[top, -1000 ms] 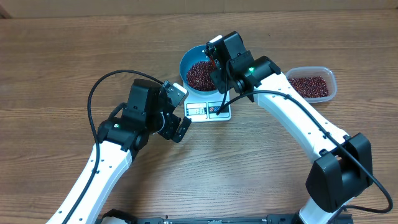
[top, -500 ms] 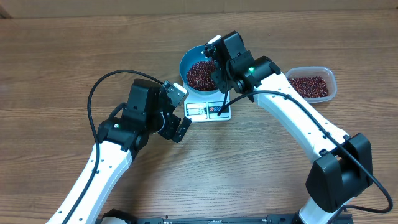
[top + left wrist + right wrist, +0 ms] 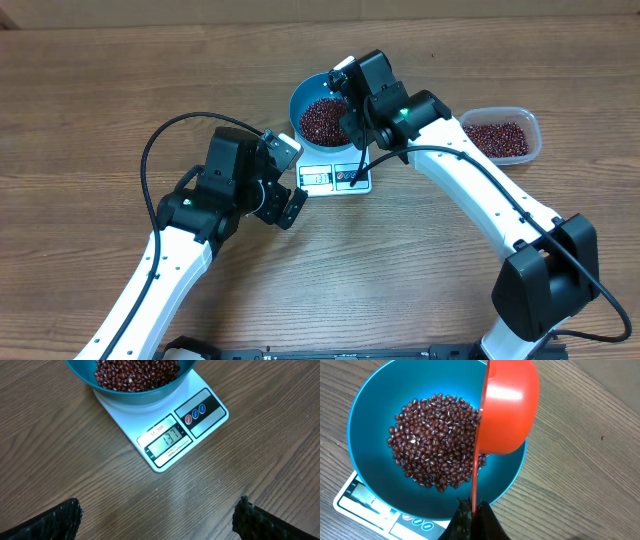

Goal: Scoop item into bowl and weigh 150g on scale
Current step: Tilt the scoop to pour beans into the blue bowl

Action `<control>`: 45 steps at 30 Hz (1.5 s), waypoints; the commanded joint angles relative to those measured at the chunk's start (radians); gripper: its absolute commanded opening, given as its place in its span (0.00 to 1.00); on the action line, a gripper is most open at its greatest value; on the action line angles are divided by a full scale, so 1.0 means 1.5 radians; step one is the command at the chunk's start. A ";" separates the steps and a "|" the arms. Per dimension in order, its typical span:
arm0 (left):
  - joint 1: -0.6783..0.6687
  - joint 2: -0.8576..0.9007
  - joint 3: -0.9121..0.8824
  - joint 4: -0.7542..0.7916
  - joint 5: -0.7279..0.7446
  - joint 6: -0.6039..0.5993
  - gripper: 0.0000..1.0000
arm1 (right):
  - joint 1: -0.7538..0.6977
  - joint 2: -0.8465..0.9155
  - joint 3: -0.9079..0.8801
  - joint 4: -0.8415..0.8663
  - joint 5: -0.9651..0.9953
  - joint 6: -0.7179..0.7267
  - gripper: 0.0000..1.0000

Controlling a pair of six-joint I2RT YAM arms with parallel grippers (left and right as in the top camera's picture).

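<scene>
The blue bowl (image 3: 300,101) stands on the white scale (image 3: 352,181), holding a heap of dark red-brown beans (image 3: 322,121). In the right wrist view, my right gripper (image 3: 475,508) is shut on the thin handle of a red scoop (image 3: 509,407). The scoop is tipped on its side over the right part of the bowl (image 3: 367,415), its back toward the camera and its inside hidden. Beans (image 3: 434,442) cover the bowl's floor. My left gripper (image 3: 157,522) hangs open and empty over bare wood, just left of the scale (image 3: 165,435), whose display shows digits.
A clear plastic tub (image 3: 533,128) with more beans sits to the right of the scale, beyond the right forearm. The left arm reaches in from the lower left, and the right arm arches in from the lower right.
</scene>
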 commanded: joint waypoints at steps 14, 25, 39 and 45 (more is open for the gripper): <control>0.002 0.004 -0.002 0.000 -0.004 -0.008 0.99 | 0.006 -0.018 0.022 0.007 0.007 -0.041 0.04; 0.002 0.004 -0.002 0.001 -0.004 -0.008 0.99 | 0.007 -0.018 0.022 0.020 0.011 -0.110 0.04; 0.002 0.004 -0.002 0.001 -0.004 -0.008 1.00 | 0.003 -0.036 0.023 0.035 0.019 -0.062 0.04; 0.002 0.004 -0.002 0.001 -0.004 -0.008 1.00 | -0.042 -0.091 0.023 0.016 -0.054 -0.007 0.04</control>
